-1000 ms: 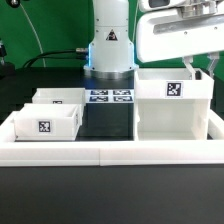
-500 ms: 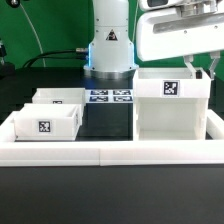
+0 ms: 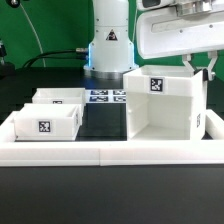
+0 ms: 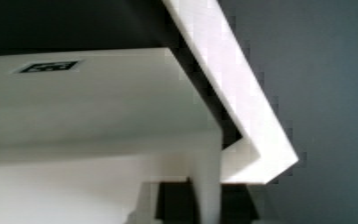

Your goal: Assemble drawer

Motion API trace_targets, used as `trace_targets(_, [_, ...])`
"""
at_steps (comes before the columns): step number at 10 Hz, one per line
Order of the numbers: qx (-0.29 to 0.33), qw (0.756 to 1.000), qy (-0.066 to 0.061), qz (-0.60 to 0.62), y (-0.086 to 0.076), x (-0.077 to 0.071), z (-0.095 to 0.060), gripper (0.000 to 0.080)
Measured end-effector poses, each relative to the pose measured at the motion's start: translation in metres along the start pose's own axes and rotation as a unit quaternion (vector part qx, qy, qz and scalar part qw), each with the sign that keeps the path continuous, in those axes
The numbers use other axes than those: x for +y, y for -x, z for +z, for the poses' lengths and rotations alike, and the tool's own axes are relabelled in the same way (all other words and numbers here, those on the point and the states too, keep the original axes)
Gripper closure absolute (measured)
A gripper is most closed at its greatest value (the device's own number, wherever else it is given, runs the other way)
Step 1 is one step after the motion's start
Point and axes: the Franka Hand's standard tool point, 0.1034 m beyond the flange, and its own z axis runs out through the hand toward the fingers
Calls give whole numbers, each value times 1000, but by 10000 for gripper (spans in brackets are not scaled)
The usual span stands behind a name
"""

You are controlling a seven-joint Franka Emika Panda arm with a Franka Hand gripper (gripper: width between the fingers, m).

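Observation:
The drawer's tall white casing (image 3: 165, 108) stands on the black table at the exterior view's right, turned at an angle, its open side facing front, with a tag (image 3: 156, 84) on its upper edge. My gripper (image 3: 200, 68) comes down over its far right wall and is shut on it. In the wrist view the dark fingers (image 4: 176, 205) sit on both sides of the casing's thin wall (image 4: 229, 90), gripper (image 4: 208, 192). Two small open-top trays, one in front (image 3: 45, 122) and one behind (image 3: 60, 97), stand at the left.
The marker board (image 3: 110, 97) lies flat between the trays and the casing, before the robot base (image 3: 110, 45). A long low white border wall (image 3: 110, 152) runs along the front and up both sides.
The casing has turned and shifted toward the exterior view's left; its tag moved left with it. My gripper stays on its right wall. The trays have not moved.

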Motion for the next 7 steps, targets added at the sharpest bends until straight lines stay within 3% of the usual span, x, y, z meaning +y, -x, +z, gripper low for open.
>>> trace_targets(4, [-4, 982, -7, 187, -3, -5, -2, 752])
trace_targets(7, [-8, 966, -15, 259, -4, -6, -3, 752])
